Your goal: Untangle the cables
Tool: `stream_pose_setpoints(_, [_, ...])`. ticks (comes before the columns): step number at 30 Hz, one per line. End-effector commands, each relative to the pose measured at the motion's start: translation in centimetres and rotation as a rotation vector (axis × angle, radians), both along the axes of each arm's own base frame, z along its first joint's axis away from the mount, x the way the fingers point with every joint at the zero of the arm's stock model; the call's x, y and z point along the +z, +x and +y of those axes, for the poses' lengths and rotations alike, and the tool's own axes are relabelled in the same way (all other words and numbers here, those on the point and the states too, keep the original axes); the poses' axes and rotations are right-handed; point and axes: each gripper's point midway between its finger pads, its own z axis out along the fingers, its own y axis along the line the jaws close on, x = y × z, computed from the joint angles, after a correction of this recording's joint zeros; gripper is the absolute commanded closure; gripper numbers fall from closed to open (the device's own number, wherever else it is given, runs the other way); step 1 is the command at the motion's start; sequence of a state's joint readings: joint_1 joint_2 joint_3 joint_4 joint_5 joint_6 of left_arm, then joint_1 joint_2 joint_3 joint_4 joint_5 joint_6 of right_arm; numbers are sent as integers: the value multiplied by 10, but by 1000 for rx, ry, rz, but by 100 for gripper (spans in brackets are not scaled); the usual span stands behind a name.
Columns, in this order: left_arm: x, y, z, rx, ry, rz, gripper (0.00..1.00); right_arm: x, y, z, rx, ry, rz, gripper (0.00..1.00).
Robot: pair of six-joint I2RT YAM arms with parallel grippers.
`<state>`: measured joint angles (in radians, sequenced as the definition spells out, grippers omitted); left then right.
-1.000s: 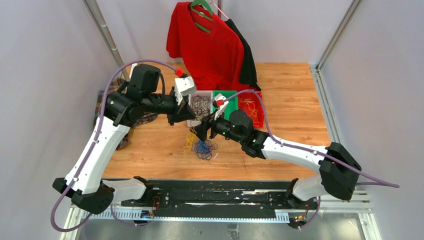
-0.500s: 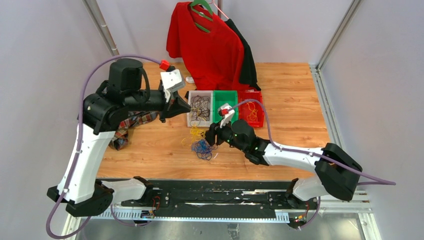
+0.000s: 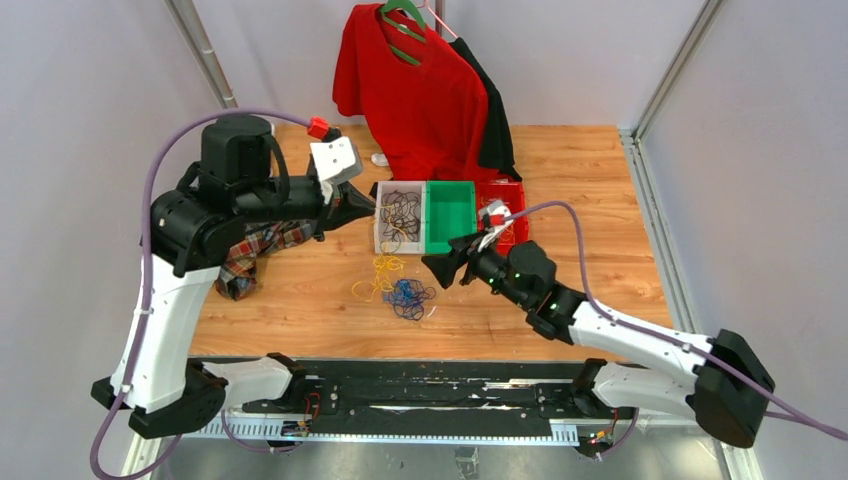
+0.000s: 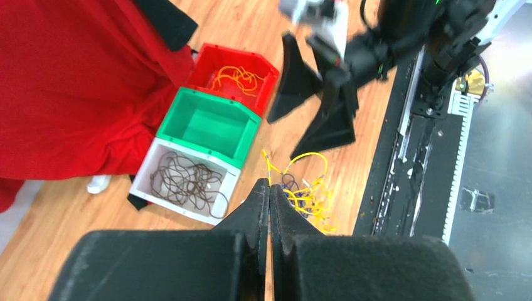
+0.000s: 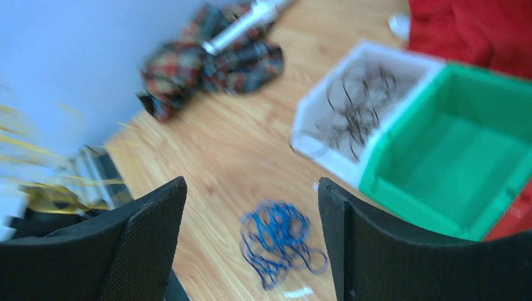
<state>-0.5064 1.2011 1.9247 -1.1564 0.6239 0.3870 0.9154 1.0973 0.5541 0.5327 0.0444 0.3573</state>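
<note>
Left gripper: fingers pressed flat together, no gap that I can see. It hangs above the table, just left of the white bin. In its wrist view a yellow strand runs up to the tips. It is pinched between them.
Right gripper: jaws spread wide with nothing between them. It hovers right of the heap with its tips aimed at it, not touching.
Yellow cables: loose tangle hanging from the left gripper, above the wooden table.
Blue cables: small knot lying alone on the table, below the yellow tangle. My right wrist view frames it between the two fingers.
Black cables: coiled inside the white bin.
Yellow wire: a few loops in the red bin.
Green bin: between the white and red bins, touching both.
Background: red shirt hanging behind the bins. Plaid cloth on the table's left side, under the left arm.
</note>
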Motion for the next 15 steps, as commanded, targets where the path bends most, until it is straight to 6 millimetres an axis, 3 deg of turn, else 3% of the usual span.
stream_pose_setpoints(1, [-15, -7, -1, -47, 25, 12, 99, 92, -4, 11, 116, 166, -79, 23])
stream_pose_setpoints(5, [-25, -14, -5, -116, 38, 2, 100, 133, -8, 31, 286, 201, -98, 23])
stream_pose_setpoints(15, [-24, -22, -10, -194, 25, -22, 100, 137, -25, 75, 564, 202, -43, 23])
